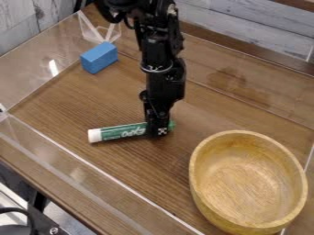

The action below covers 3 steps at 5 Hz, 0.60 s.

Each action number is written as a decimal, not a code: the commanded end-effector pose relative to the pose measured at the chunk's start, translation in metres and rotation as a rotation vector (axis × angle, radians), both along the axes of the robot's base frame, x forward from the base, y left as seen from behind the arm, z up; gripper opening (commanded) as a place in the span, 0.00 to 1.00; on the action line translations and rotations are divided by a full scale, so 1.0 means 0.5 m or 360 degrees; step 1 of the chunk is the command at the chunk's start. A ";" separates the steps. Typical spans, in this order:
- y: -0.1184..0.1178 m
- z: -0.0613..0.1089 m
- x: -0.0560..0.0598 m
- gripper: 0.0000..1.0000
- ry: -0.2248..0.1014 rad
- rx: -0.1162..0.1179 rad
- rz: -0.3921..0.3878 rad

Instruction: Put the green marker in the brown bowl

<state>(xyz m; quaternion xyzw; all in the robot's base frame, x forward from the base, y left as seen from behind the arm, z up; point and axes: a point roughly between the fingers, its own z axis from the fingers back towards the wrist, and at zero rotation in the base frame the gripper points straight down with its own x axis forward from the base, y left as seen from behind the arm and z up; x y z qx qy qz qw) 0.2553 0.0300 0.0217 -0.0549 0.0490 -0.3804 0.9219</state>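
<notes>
The black tool [160,129] points straight down, its jaws clamped on the green end of the short, thick green marker with white print and a white cap [128,132]. The marker lies flat on the dark wooden surface [73,101], just left of the large round light-brown wooden bowl [248,180], which stands empty. A blue rectangular block [99,57] sits well beyond the marker. The grasp looks made; next comes lifting clear, carrying over the bowl's thick rim, then releasing.

Green marker [127,133] with white print and cap, light-brown grained bowl [249,180], blue block [99,58], dark wood-grain surface [73,106], black end effector [159,129].
</notes>
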 end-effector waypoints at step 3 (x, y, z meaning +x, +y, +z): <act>0.014 0.061 0.009 0.00 -0.0096 -0.0002 0.0053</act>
